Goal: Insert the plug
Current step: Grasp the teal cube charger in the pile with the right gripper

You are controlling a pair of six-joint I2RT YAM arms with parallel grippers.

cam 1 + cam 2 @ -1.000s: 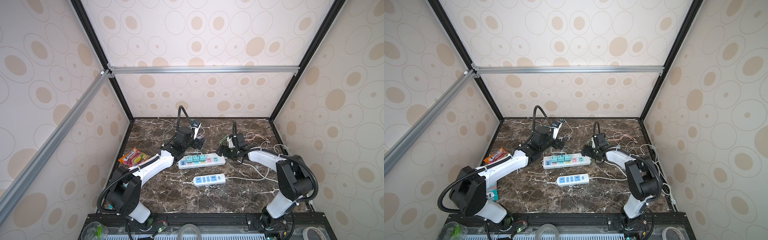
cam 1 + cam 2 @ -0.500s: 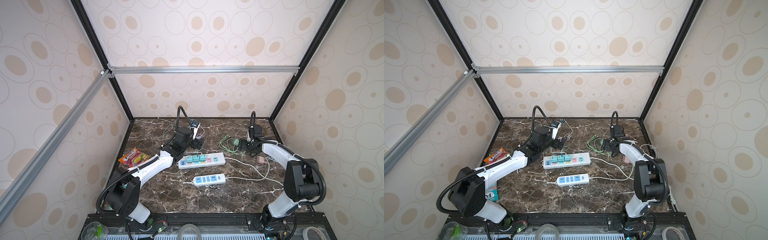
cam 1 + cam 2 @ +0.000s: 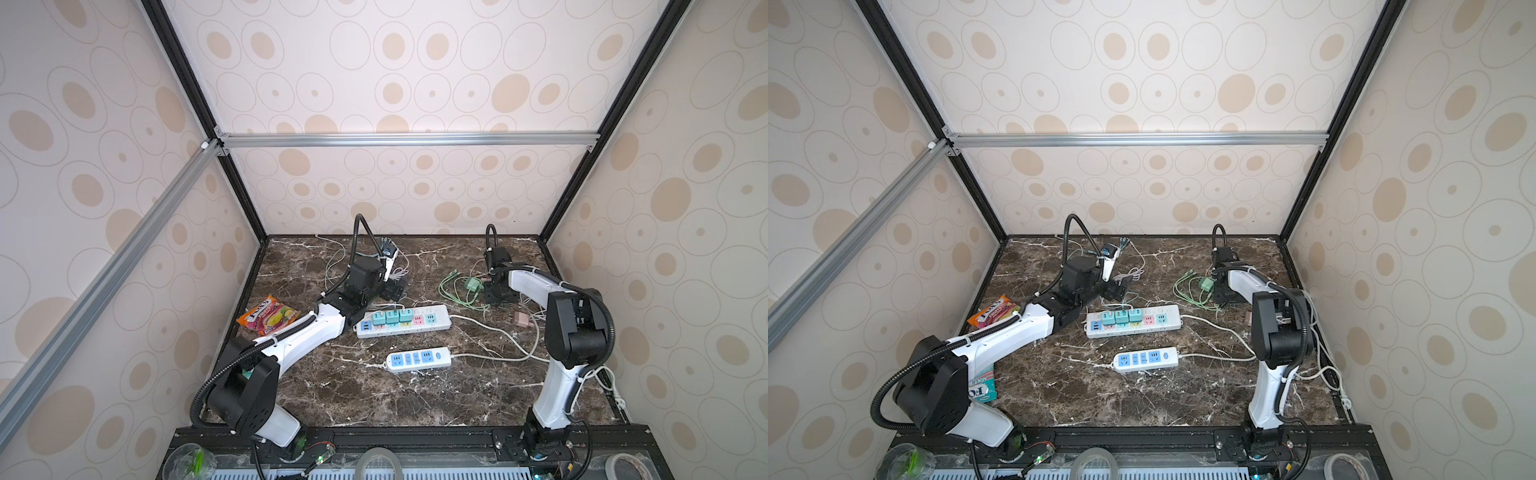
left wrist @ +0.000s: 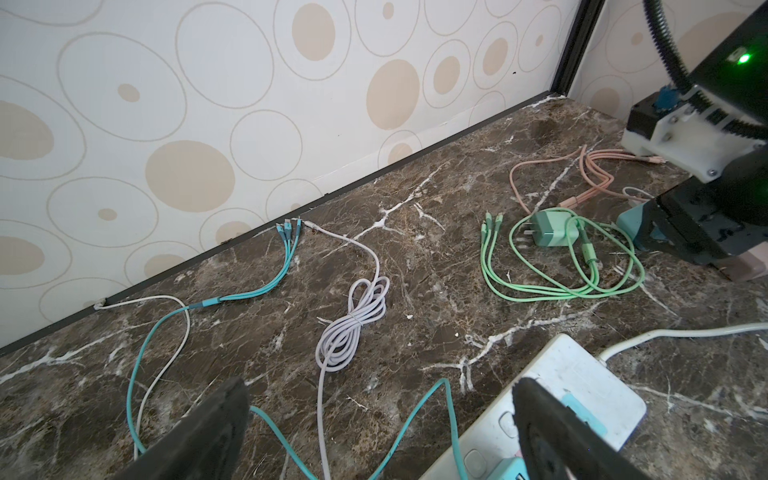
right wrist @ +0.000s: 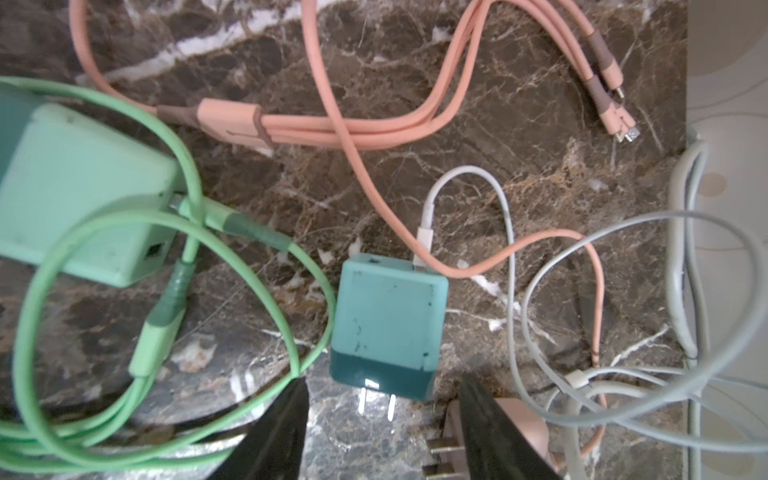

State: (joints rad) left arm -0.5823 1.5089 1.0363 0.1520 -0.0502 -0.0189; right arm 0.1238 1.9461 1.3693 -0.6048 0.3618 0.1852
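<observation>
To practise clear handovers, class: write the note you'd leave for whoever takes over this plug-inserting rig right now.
Left claw: open, empty, hovering by the long white plastic power strip.
Right claw: open, straddling the prong end of the teal square plastic plug, which lies flat on the dark marble table.
Done: claw lined up over the plug; three teal adapters sit in the strip.
To do: close, lift, insert in a free socket.
</observation>
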